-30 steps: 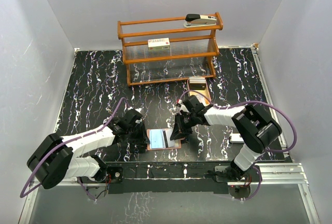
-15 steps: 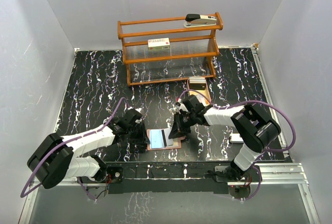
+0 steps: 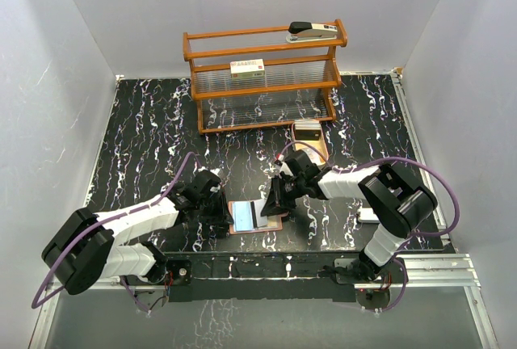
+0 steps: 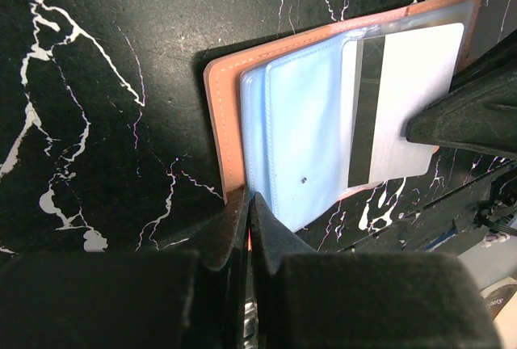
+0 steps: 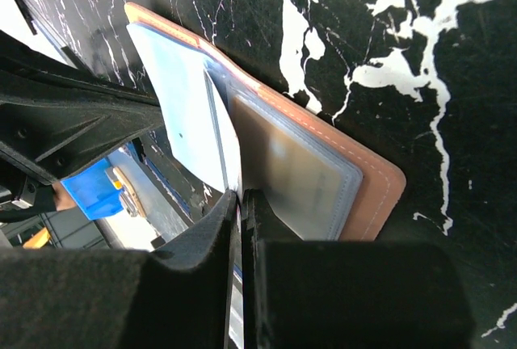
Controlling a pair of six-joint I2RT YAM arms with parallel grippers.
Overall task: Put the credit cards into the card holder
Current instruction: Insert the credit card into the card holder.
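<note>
While the left end effector (image 4: 248, 206) clamps the open card holder (image 4: 222, 115) by its edge on the counter (image 4: 97, 58), the right end effector (image 5: 241, 200), pinching the striped credit card (image 4: 412, 82), should slide it flat into the clear pocket (image 4: 363, 34).

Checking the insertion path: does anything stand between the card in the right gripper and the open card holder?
Nothing visible does. The right gripper holds the white striped card right at the open card holder; the left gripper pinches its edge, clear of the card.
</note>
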